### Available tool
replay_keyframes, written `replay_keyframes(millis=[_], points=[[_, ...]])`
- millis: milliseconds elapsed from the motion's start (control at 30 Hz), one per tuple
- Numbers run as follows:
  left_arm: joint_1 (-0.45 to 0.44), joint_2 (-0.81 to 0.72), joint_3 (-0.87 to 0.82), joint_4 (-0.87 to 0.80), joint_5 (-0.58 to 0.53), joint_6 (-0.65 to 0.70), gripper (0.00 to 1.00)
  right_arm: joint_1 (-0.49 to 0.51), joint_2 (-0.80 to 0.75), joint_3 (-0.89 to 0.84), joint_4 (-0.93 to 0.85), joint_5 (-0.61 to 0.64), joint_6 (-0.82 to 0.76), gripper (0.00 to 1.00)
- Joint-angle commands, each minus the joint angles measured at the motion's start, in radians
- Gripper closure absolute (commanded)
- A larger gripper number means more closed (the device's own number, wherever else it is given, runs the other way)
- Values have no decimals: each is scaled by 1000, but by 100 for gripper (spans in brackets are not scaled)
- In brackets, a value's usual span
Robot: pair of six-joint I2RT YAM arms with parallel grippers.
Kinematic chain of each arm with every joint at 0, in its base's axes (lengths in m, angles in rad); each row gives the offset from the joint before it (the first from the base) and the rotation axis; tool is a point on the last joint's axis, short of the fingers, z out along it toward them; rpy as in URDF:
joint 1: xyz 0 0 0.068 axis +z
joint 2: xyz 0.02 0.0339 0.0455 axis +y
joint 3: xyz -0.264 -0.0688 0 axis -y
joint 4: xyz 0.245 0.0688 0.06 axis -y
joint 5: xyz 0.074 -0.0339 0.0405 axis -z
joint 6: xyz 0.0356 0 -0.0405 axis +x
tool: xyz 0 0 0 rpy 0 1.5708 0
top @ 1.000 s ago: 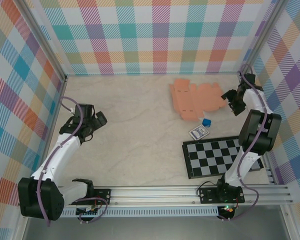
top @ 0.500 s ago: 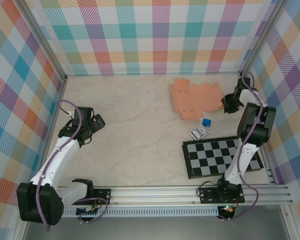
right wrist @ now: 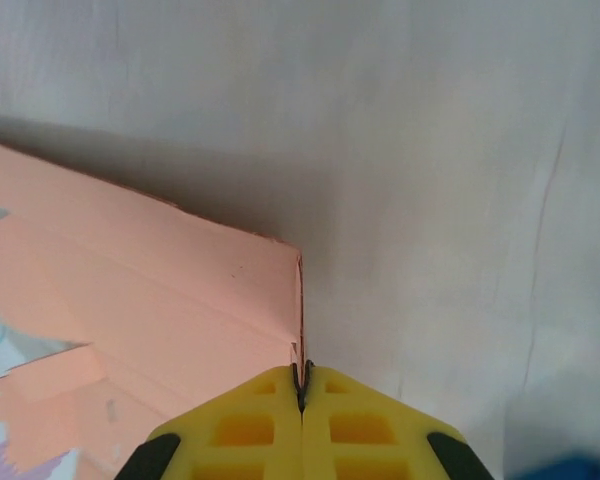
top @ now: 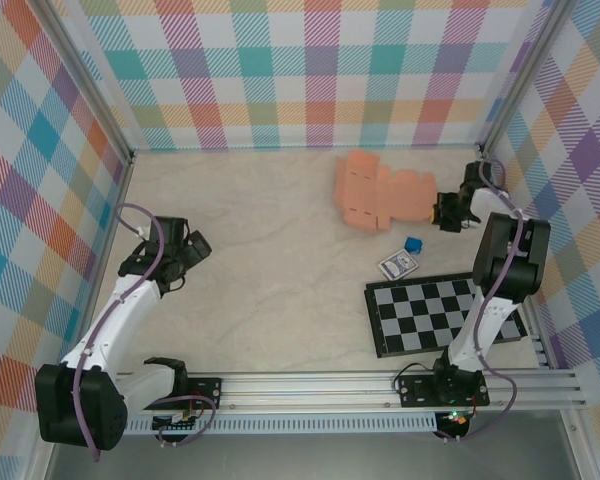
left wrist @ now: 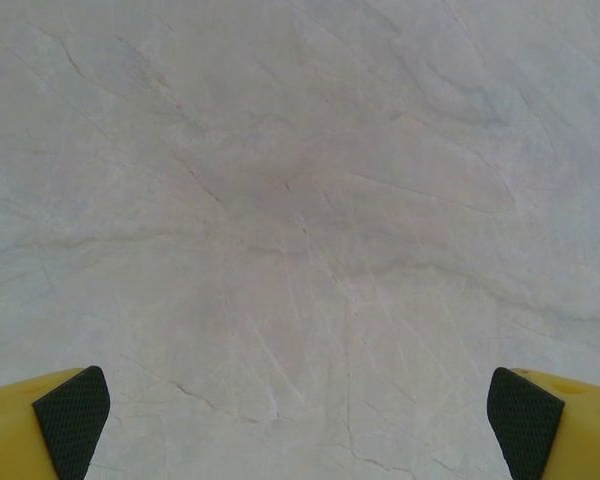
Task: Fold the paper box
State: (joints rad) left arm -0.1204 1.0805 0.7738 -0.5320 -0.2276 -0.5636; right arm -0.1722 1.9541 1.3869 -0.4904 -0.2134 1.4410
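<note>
Top view: paper box (top: 380, 197) flat at far right of table (top: 270, 270), long axis left to right, right end pinched by right gripper (top: 442, 212). Nearer: small blue block (top: 412, 244), printed packet (top: 398, 265) too small to read, checkered board (top: 442, 312). Left gripper (top: 190, 250) spread, well apart.

Left wrist: fingers (left wrist: 70, 420) wide over bare table.

Right wrist: fingers (right wrist: 250, 430) pressed together on box's corner edge; box cut off at left.

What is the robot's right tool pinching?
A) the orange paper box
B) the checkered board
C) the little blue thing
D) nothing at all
A: in the right wrist view, the right tool is closed tight on a thin edge of the paper box.
</note>
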Motion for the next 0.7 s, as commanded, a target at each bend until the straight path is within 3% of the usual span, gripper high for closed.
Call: replay_keyframes(millis=[0,200,367,500,600,667], points=[[2,2,-27,44,73,-61,0,115,-113,18,-77,2,200,100],[-7,-19,-74,166,251,-108,0,364,-230,0,-154,167,410,100],[-13,-90,-159,322,405,-179,0,624,-317,-83,-191,379,602,100],[-12,-166,-168,223,371,-171,0,825,-319,-133,-243,480,778,100],[-7,-214,-188,148,295,-189,0,970,-317,-197,-188,522,888,100],[8,-231,-212,145,298,-211,0,1043,-312,-187,-209,523,869,68]])
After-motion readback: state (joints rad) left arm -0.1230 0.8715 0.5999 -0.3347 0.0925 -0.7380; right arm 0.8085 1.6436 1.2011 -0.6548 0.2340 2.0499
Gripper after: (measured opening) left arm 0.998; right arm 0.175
